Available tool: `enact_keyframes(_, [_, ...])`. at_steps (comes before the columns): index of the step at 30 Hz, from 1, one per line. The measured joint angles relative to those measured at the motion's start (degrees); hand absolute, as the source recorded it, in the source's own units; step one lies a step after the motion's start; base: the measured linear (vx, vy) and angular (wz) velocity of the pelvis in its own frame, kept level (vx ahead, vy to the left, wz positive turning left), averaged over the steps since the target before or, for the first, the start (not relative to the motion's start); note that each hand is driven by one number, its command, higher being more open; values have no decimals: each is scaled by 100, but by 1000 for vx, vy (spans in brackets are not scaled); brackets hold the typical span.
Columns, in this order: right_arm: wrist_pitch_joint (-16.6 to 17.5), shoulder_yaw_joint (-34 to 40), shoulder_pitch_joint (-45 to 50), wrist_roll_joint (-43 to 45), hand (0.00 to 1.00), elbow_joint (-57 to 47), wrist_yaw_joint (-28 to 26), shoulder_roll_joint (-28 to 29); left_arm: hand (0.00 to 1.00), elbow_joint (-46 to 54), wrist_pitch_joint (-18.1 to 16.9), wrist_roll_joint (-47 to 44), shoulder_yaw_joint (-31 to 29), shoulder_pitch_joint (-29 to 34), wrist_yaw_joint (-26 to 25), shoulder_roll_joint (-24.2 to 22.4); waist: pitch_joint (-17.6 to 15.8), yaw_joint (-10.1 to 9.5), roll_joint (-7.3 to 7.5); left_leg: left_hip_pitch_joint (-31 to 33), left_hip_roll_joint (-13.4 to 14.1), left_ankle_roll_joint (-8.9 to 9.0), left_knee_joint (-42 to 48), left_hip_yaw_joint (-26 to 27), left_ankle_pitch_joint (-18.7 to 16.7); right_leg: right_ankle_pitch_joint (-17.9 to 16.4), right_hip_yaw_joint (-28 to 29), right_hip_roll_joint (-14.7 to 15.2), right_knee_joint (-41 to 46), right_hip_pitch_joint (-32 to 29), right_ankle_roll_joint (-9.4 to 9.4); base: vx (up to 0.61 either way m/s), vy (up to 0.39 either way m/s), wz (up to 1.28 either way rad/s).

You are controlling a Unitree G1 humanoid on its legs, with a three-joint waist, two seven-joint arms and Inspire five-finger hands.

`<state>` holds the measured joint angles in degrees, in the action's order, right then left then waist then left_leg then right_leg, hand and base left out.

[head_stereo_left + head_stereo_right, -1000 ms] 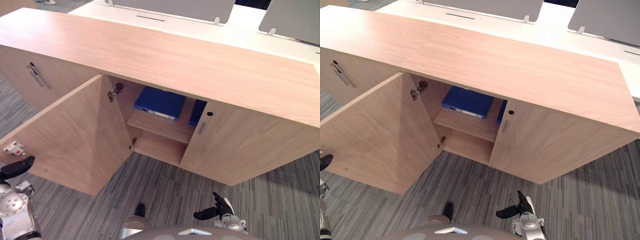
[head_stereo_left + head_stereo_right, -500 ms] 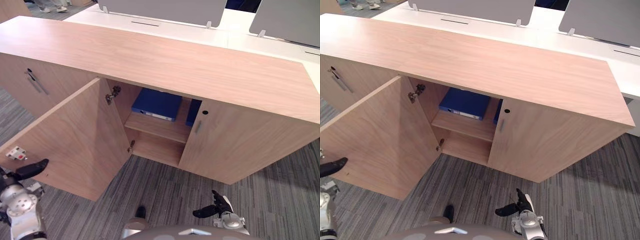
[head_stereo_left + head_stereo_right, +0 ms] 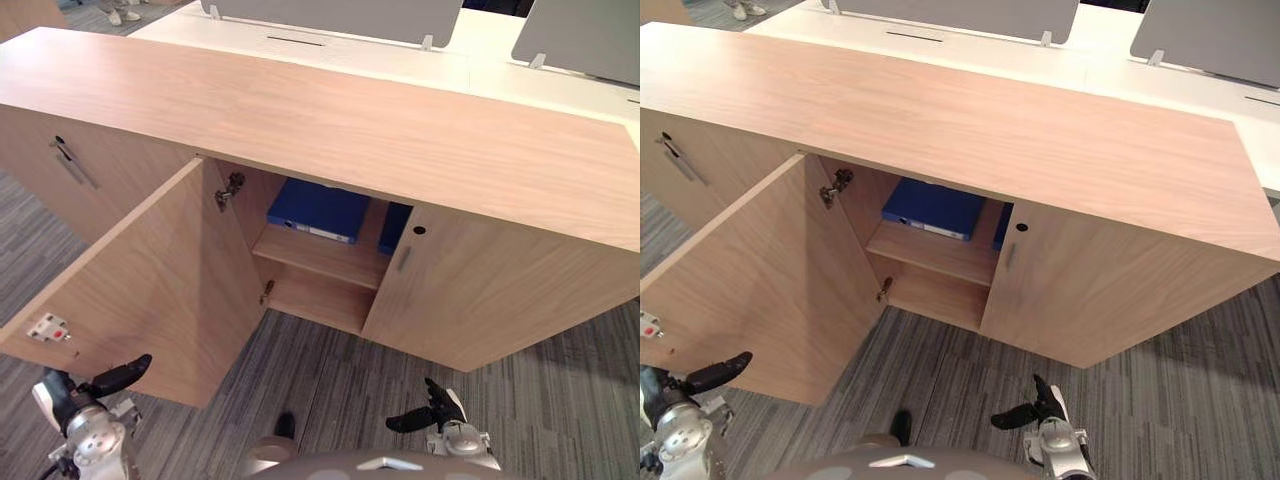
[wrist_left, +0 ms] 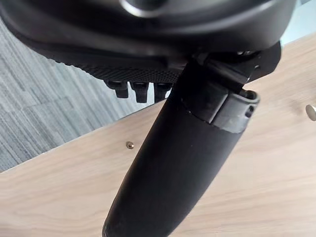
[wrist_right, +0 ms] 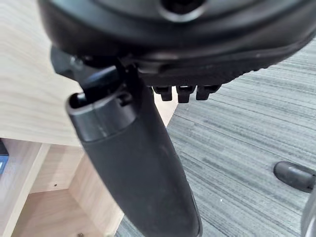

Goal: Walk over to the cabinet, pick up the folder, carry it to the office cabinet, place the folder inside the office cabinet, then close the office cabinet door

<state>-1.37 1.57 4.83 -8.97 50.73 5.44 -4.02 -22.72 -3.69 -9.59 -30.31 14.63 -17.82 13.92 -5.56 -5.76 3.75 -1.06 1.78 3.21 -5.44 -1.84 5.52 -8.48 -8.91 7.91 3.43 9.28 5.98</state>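
A blue folder lies flat on the upper shelf inside the wooden office cabinet. The cabinet's left door stands wide open; the right door is closed. My left hand hangs low by the open door's outer bottom edge, fingers relaxed and holding nothing. In the left wrist view its thumb sticks out close to the door panel. My right hand hangs open over the carpet before the closed door, thumb extended, also empty.
A second blue item shows on the shelf, half hidden behind the right door. Another closed door with a metal handle lies further left. White desks with grey screens stand behind the cabinet. Grey striped carpet covers the floor.
My left hand has swung right and lower, ending in front of the open door's bottom edge. The view has shifted slightly. The door has swung slightly toward closing; the folder and the right hand have not moved.
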Motion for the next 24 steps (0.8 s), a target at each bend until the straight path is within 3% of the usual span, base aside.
enact_keyframes(6, [12, -1, -38, 0, 100, 4, 3, 10, 100, -2, 0, 3, 605, 308, -1, -297, -5, 8, -36, -54, 38, 0, -7, 14, -5, 4, 16, 1, 120, -20, -8, -68, 8, -2])
enact_keyframes(14, [-13, 1, 149, 1, 100, 38, 19, 239, 100, 8, 8, 10, 2045, 898, 310, -1154, -44, 183, -140, 1, 23, -27, -6, 152, 75, -46, 164, 10, 52, -106, 27, -116, 21, -4])
enact_keyframes(24, [29, 143, 160, 6, 100, 11, 156, 364, 100, -3, 129, 149, 3686, 693, 957, -1127, -29, 456, -157, -137, 101, -33, 6, 779, -17, 80, 783, -25, -17, -241, 42, 36, 11, -28])
